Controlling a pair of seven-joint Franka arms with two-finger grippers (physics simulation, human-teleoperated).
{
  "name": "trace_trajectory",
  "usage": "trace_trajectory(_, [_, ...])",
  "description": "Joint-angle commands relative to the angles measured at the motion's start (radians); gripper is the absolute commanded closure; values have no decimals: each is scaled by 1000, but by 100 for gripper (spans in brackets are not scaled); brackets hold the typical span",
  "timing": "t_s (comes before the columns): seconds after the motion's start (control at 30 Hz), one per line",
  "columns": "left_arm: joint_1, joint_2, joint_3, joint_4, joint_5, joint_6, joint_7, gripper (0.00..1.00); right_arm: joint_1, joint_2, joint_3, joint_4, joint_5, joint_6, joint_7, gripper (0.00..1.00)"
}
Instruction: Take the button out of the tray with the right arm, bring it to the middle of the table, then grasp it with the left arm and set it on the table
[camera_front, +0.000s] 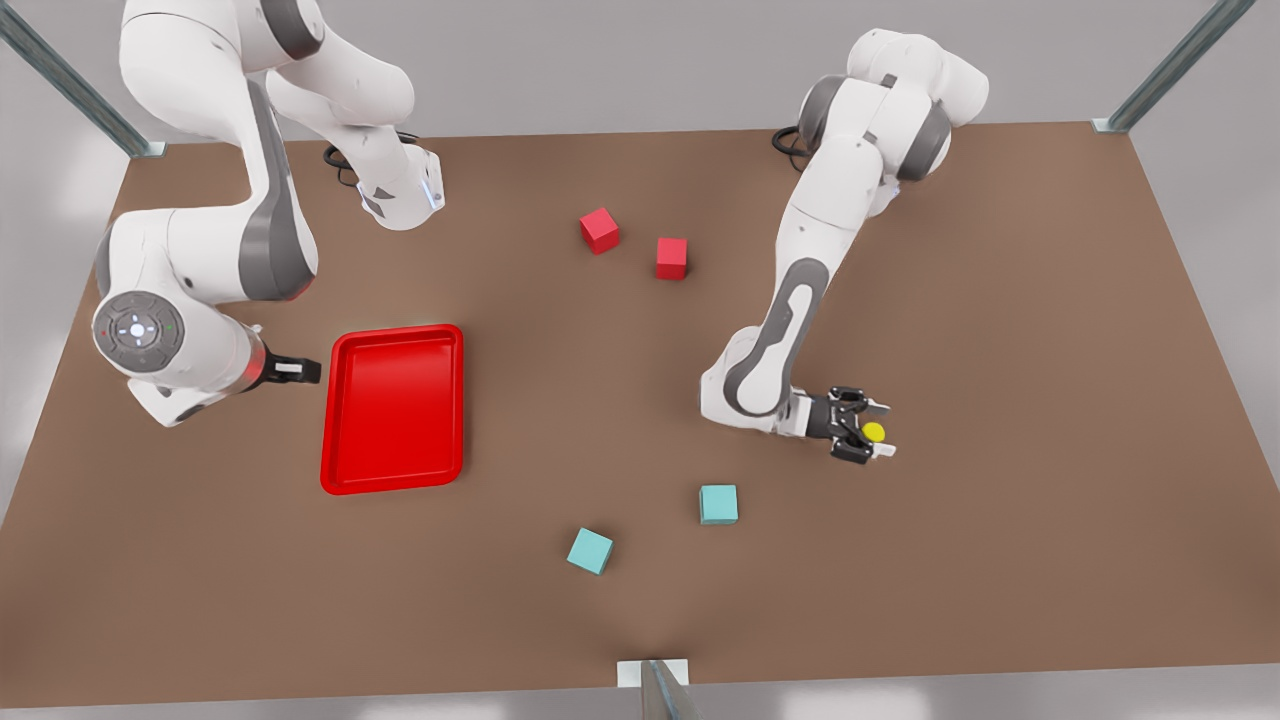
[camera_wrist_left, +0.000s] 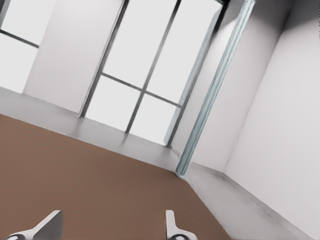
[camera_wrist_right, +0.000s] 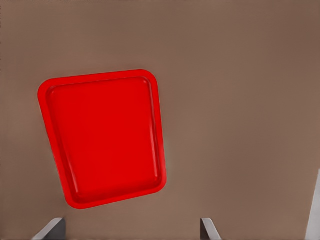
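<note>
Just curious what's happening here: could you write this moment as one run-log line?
left pincer: open, button between its fingers | right pincer: open, beside tray | button: out of tray

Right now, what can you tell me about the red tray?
The tray is a shallow, glossy bright red rectangle with rounded corners and a raised rim, plastic by its look. It lies flat on the brown table at the front view's left, with nothing in it. The right gripper hangs open by its edge.
</note>
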Motion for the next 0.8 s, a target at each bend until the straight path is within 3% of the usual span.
trace_trajectory(0.0, [-50, -155, -8, 1, -210, -77, 1778, 0, -4, 0, -1, 13, -8, 2, -3, 0])
trace_trajectory(0.03, [-18, -226, 12, 117, -674, 86, 2262, 0, -4, 0, -1, 13, -8, 2, -3, 0])
trace_trajectory(0.07, [73, -217, 58, 287, -1076, 75, 2494, 0, -1, 0, -1, 13, -8, 3, -2, 0])
trace_trajectory(0.1, [231, -224, 66, 365, -1377, -48, 2641, 0, 4, 0, -1, 11, -8, 3, 0, 0])
trace_trajectory(0.13, [283, -224, 64, 438, -1418, -170, 2758, 0, 5, 0, -1, 11, -8, 3, -2, 0])
trace_trajectory(0.17, [283, -302, 69, 459, -1372, -218, 2787, 0, 18, 0, 1, 11, -2, 2, 3, 0])
trace_trajectory(0.2, [299, -465, 58, 391, -1249, -207, 2789, 0, 28, 0, 1, 11, 0, 3, -2, 0])
trace_trajectory(0.23, [348, -631, 34, 242, -1231, -127, 2804, 0, 44, 1, 2, 34, -3, 11, -5, 0])
trace_trajectory(0.3, [345, -769, 27, 44, -1129, 6, 2885, 0, 50, 6, -4, 63, -5, 51, 1, 0])
trace_trajectory(0.77, [349, -775, 0, 19, -1134, 9, 2893, 0, 53, 6, -4, 67, 7, 51, -5, 0])
